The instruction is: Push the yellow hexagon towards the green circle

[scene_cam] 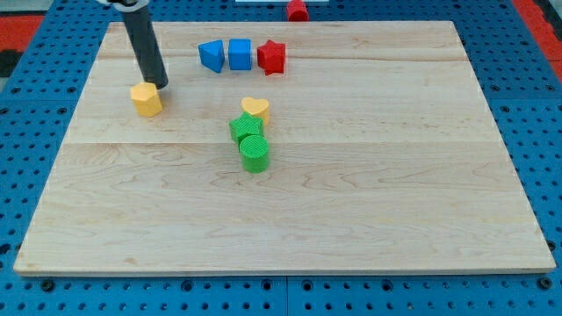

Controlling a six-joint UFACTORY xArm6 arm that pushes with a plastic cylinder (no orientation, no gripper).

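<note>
The yellow hexagon (pixel 147 99) sits at the board's upper left. The green circle (pixel 255 153) stands near the middle of the board, to the hexagon's lower right. My tip (pixel 160 85) is at the end of the dark rod, just above and right of the yellow hexagon, touching or almost touching its top right edge. A green star-like block (pixel 245 128) sits against the circle's upper side. A yellow heart (pixel 255 109) sits just above that green block.
A blue triangle-like block (pixel 211 55), a blue cube (pixel 240 53) and a red star (pixel 271 57) stand in a row near the top. Another red block (pixel 297 10) lies off the wooden board (pixel 395 175), at the view's top edge.
</note>
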